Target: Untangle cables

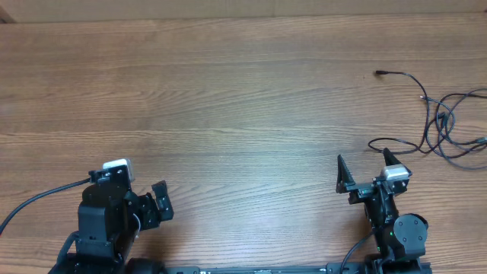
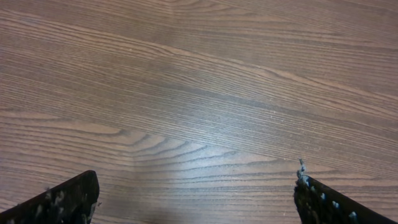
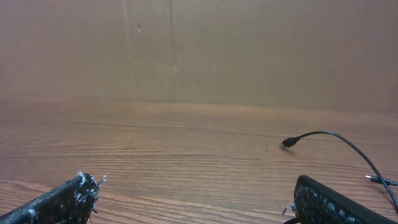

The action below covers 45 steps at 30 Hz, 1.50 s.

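Note:
The cables (image 1: 445,125) are thin black cords lying tangled on the wooden table at the right edge of the overhead view, with one plug end (image 1: 379,73) stretched out to the far left of the bundle. The right wrist view shows one cord with its plug (image 3: 287,144) curving over the table. My right gripper (image 1: 365,164) is open and empty, just near and left of the tangle; its fingers frame bare wood in its wrist view (image 3: 196,193). My left gripper (image 1: 161,203) is open and empty at the front left, far from the cables, over bare wood (image 2: 198,190).
A brown wall or board (image 3: 199,50) stands along the table's far edge. A thicker black arm cable (image 1: 34,202) trails off the left arm to the front left.

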Available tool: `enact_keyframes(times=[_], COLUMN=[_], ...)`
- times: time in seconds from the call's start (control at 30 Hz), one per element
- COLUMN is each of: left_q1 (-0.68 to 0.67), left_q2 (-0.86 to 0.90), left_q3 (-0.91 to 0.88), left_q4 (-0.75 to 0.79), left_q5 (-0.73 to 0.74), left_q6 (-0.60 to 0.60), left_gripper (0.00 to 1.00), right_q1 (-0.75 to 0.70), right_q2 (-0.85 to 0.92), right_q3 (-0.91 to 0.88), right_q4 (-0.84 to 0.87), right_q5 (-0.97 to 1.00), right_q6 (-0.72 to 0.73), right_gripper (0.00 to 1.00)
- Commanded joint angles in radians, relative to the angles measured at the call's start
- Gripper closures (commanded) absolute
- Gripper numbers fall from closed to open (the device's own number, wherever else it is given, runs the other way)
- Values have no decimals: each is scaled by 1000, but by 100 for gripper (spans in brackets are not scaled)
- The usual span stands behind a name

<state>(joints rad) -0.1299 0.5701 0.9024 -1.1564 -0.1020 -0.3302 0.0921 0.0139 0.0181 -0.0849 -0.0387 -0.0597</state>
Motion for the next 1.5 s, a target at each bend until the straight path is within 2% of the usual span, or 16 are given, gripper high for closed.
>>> enact_keyframes(times=[0.0, 1.2, 1.33, 1.47], left_q1=[5, 10, 31, 59], left_q2=[-6, -27, -100, -216], left_q3=[-3, -7, -87, -272], left_q4=[1, -1, 122, 354], left_q5=[-10, -13, -6, 49], left_q6=[13, 21, 63, 106], left_gripper=[0, 0, 0, 0], right_q1=[-2, -2, -2, -2], right_q2=[-11, -11, -11, -11], right_q3=[-10, -10, -10, -10], right_q4=[4, 4, 4, 4], right_q5=[-8, -8, -8, -8], right_q6=[-9, -9, -9, -9], right_gripper=[0, 0, 0, 0])
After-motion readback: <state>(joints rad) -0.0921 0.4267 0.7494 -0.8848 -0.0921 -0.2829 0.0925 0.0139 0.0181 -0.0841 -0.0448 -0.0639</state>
